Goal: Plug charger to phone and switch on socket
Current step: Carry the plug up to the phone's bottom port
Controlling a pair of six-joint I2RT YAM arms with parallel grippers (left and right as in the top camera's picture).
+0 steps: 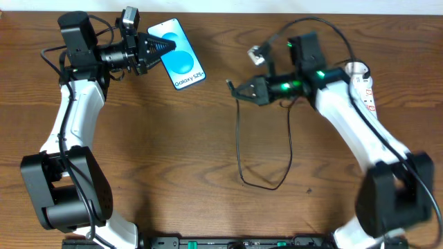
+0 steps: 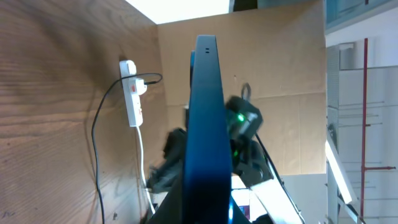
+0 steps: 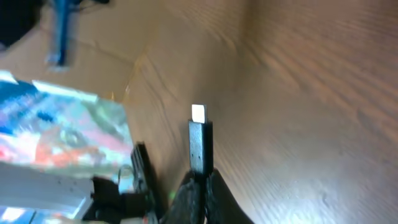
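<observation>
My left gripper [image 1: 158, 47] is shut on the left edge of the phone [image 1: 181, 62], whose light blue screen reads "Galaxy S25+". In the left wrist view the phone [image 2: 205, 118] shows edge-on between the fingers. My right gripper [image 1: 239, 88] is shut on the small plug tip [image 1: 229, 84] of the charger, and the tip points left toward the phone. The right wrist view shows that tip [image 3: 200, 146] sticking up from the shut fingers [image 3: 202, 186]. The black cable [image 1: 239, 142] loops down over the table. The white socket strip [image 1: 365, 84] lies at the far right, partly under my right arm.
The socket strip with its red markings and a black plug in it also shows in the left wrist view [image 2: 132, 96], with the thin cable [image 2: 95, 149] running from it. A small grey camera is mounted on my right gripper.
</observation>
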